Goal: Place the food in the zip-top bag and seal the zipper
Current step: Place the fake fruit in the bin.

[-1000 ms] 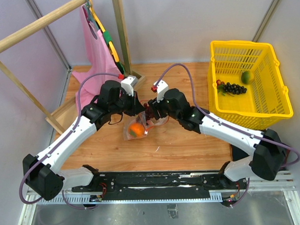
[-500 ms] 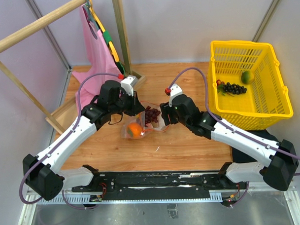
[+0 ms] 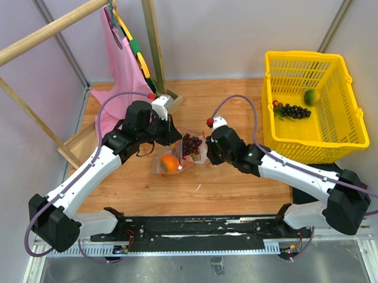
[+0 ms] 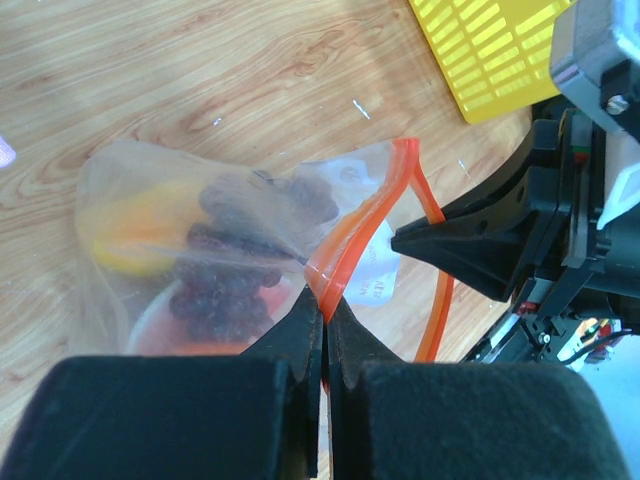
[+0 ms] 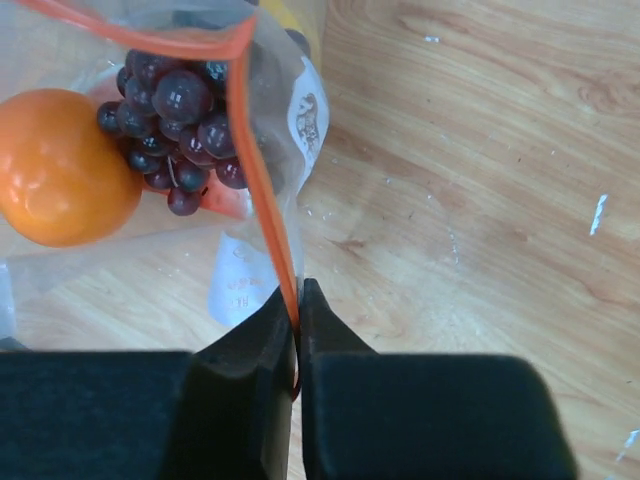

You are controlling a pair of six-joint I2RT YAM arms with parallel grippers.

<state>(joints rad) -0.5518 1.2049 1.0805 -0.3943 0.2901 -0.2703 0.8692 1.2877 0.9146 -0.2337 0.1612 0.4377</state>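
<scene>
The clear zip-top bag lies on the wooden table between both arms. Inside it are a dark purple grape bunch, an orange persimmon and a yellow mango; a red piece of watermelon shows under the grapes. My left gripper is shut on the orange-red zipper at one end of the bag's mouth. My right gripper is shut on the same strip at the other end, beside the white label. Between the two grips the mouth gapes open. No slider is visible.
A yellow plastic basket stands at the right with another grape bunch and a green fruit inside. A wooden rack with a pink cloth fills the back left.
My right gripper drew back from over the bag, leaving the grapes inside, then dropped to the right end of the mouth and shut on the zipper strip. The left gripper held still.
</scene>
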